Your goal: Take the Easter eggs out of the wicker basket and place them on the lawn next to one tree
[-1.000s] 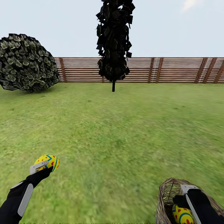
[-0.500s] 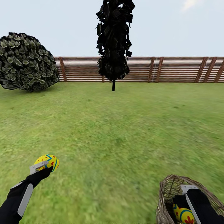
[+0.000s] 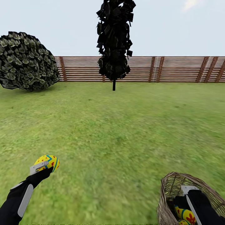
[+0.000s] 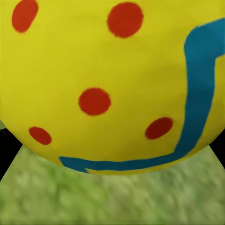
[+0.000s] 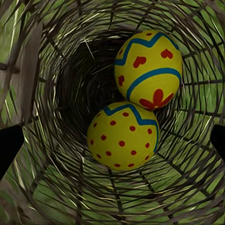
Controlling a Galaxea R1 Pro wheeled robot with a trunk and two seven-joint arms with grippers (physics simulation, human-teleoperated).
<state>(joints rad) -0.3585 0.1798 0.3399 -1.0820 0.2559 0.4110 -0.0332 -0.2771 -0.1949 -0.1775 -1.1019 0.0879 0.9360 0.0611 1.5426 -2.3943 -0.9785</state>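
My left gripper [image 3: 43, 164] is shut on a yellow Easter egg [image 3: 49, 161] with red dots and a blue zigzag, held above the lawn [image 3: 118, 131]; up close that egg [image 4: 108, 79] hides the fingers. At the lower right the wicker basket [image 3: 173, 186] rests on the grass. My right gripper [image 3: 180, 201] reaches into its mouth, open, its dark fingertips [image 5: 9, 145] spread to either side. Inside the basket [image 5: 61, 70] lie two eggs, one with hearts [image 5: 147, 68] and one with dots [image 5: 123, 136], touching each other. One egg [image 3: 187, 215] peeks out beside my right hand. The tree is in view.
A narrow dark cypress [image 3: 114, 40] stands far ahead before a brown slatted fence [image 3: 168, 69]. A round leafy bush [image 3: 26, 62] sits at the far left. Open grass stretches between me and them.
The whole view has shifted slightly, with the fence a bit higher. The basket's rim now shows higher and wider, and the egg inside shows slightly higher. My left gripper still holds its egg.
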